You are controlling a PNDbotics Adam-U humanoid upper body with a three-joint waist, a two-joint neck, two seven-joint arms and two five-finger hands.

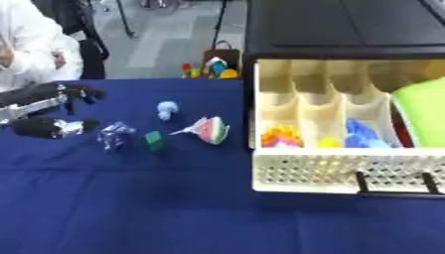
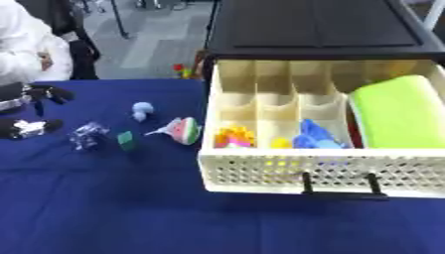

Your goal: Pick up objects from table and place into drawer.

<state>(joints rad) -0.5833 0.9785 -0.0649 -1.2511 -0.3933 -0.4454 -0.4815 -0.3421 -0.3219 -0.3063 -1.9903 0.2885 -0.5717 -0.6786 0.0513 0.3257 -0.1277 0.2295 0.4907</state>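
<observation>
1. the left hand (image 1: 48,110) comes in from the left edge over the blue table (image 1: 130,208), black with silver joints, its fingers and thumb spread apart and holding nothing.
2. the upper fingers reach toward the right above the cloth, while the thumb lies lower, its tip just beside a small silvery crumpled object (image 1: 114,136).
3. right of the silvery object stands a small green block (image 1: 154,140), close to it but apart.
4. further right lies a watermelon-slice toy (image 1: 208,130), red and white with a green rind, tilted on the cloth near the drawer's left wall.
5. behind the green block sits a small pale blue object (image 1: 167,109), well clear of the hand.
6. the cream drawer (image 2: 295,173) is pulled open from a black cabinet (image 2: 313,25), its perforated front wall bearing a black handle (image 2: 343,191).
7. dividers split the drawer into narrow lanes; an orange and pink thing (image 2: 233,136) lies in the left lane, a yellow thing (image 2: 280,143) in the next, and a blue thing (image 2: 315,135) in the one after.
8. a large lime-green item (image 2: 398,111) fills the wide right compartment.
9. some small colourful things (image 1: 208,68) sit beyond the table's far edge; i cannot make them out.
10. the right hand shows in neither view.
</observation>
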